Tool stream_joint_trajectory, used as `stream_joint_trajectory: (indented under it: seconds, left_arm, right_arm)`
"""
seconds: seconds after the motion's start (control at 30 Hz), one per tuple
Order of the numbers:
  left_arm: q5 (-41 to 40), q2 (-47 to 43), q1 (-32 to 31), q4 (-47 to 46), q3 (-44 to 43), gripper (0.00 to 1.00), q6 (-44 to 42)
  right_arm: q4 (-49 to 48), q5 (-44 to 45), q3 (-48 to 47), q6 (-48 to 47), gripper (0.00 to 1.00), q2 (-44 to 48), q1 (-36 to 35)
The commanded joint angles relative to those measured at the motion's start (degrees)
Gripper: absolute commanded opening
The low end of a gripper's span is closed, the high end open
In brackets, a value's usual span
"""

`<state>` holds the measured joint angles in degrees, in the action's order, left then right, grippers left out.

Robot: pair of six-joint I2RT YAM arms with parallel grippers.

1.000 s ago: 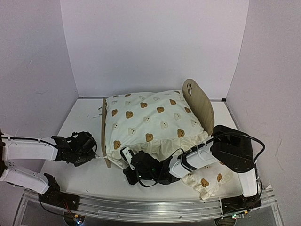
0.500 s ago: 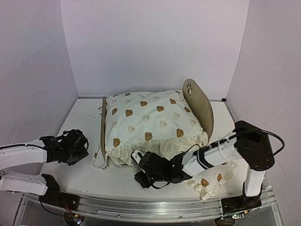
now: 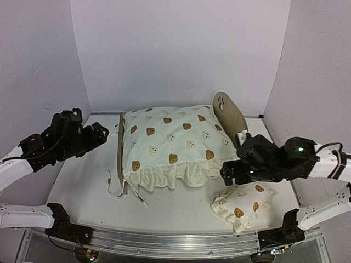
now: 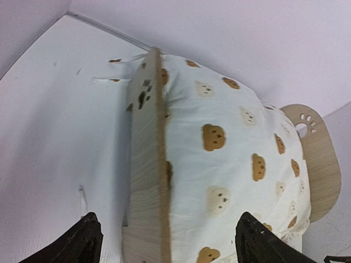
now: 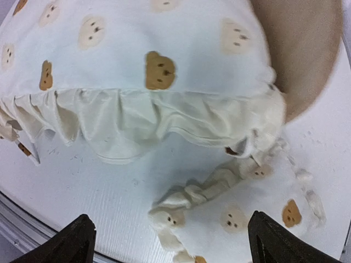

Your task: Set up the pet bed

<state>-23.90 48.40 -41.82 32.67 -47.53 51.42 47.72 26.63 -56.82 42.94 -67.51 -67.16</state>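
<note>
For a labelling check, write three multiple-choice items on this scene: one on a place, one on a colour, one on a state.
1. Where does the small pillow lie?
A. on the large cushion
B. on the table, near the right arm
C. in a drawer
2. The darker bear heads on the large cushion are:
A. blue
B. brown
C. green
3. The left end effector and right end effector are:
A. both shut on fabric
B. one open, one shut
C. both open, empty

Key: B, it rests on the table beside the pet bed; B, the prints are brown; C, both wrist views show spread fingers gripping nothing.
</note>
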Motion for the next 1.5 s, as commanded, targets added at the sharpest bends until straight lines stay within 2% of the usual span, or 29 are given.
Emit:
stream_joint_trajectory:
  seconds: [0.0, 0.13, 0.27, 0.37, 0.5, 0.6, 0.73, 0.87, 1.2, 1.3, 1.37, 1.43, 1.47]
  left_arm:
    - [7.04, 9.47, 0.16, -6.35, -7.15, 0.84, -11.84]
    - [7.17, 17.29, 0.27, -5.99, -9.44, 0.81, -14.02]
    - [5.27, 23.45, 1.12, -5.33, -9.86, 0.77, -17.39]
    - [7.91, 27.03, 3.64, -5.07, -9.35, 0.68, -18.33]
    - [9.00, 30.10, 5.85, -4.95, -7.38, 0.54, -19.71]
    - [8.63, 29.96, 8.52, -4.06, -5.22, 0.45, -20.67]
    - [6.96, 26.98, 14.32, -1.53, -3.74, 0.39, -23.17]
    - [6.88, 25.96, 19.35, 0.50, -3.20, 0.34, -25.71]
    - [1.06, 25.56, 27.29, 3.36, -3.57, 0.33, -31.86]
    - [-3.32, 26.04, 27.80, 3.83, -5.45, 0.37, -34.25]
    - [-5.09, 26.09, 27.85, 4.88, -7.46, 0.49, -35.26]
    - [-3.67, 25.29, 27.87, 6.94, -10.10, 0.65, -34.90]
    - [-2.12, 24.45, 27.87, 7.94, -11.56, 0.68, -34.38]
  right_arm:
    - [15.66, 4.20, 1.24, 15.18, 0.98, 11.36, 1.44]
    - [22.68, 2.17, 2.19, 20.42, 0.98, 17.37, 5.12]
    - [23.97, -5.97, 4.38, 20.93, 0.98, 18.55, 9.97]
    - [22.14, -13.86, 7.68, 18.96, 0.98, 13.85, 14.84]
    - [13.09, -14.63, 11.38, 20.73, 0.98, 11.29, 18.28]
    - [3.19, -20.48, 15.38, 25.03, 0.98, 8.57, 22.15]
    - [4.58, -18.86, 12.94, 32.58, 0.98, 0.84, 22.68]
    - [-0.64, -19.61, 15.10, 37.18, 0.98, -2.07, 22.68]
    - [-3.89, -17.69, 13.59, 42.57, 0.98, -18.41, 22.60]
    - [-4.54, -15.74, 15.26, 43.54, 0.86, -19.40, 22.12]
    - [-4.18, -13.56, 15.09, 42.59, 0.72, -18.96, 21.79]
    - [-2.71, -11.06, 14.43, 40.80, 0.53, -17.46, 21.30]
    - [-0.92, -9.28, 13.87, 40.40, 0.40, -16.26, 20.87]
